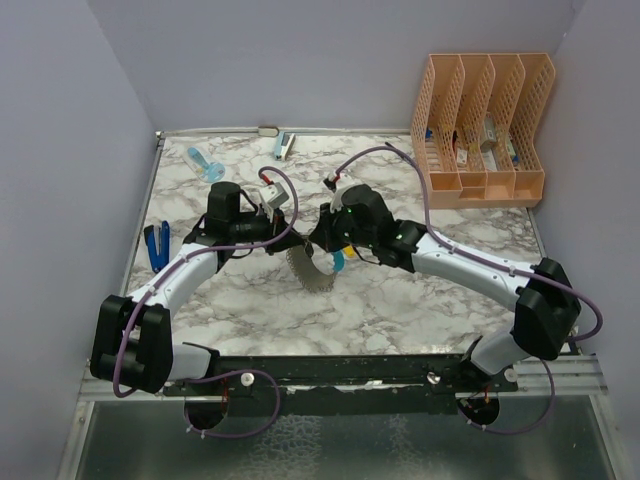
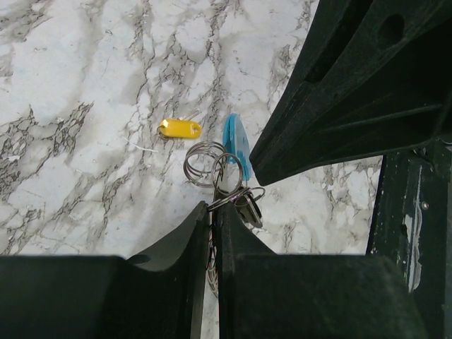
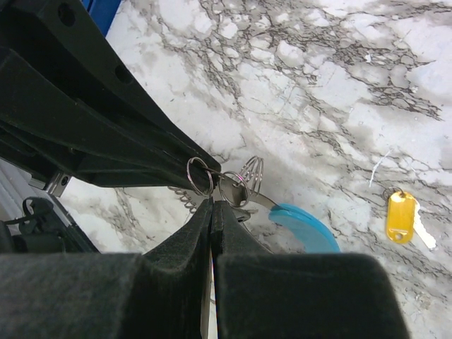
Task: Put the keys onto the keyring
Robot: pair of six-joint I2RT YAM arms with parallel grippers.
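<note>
The left gripper is closed to a narrow slit, with the wire rings of the keyring pinched at its tips. The right gripper is pressed fully shut on the same rings from the opposite side (the two sets of fingers nearly meet). The black key is seen hanging at the rings, just beside the left tips. The yellow key is laid flat on the marble table, near the rings but apart; any lettering on it is too small to be read.

Shiny metal keyring — yellow key plastic (glossy).
</note>
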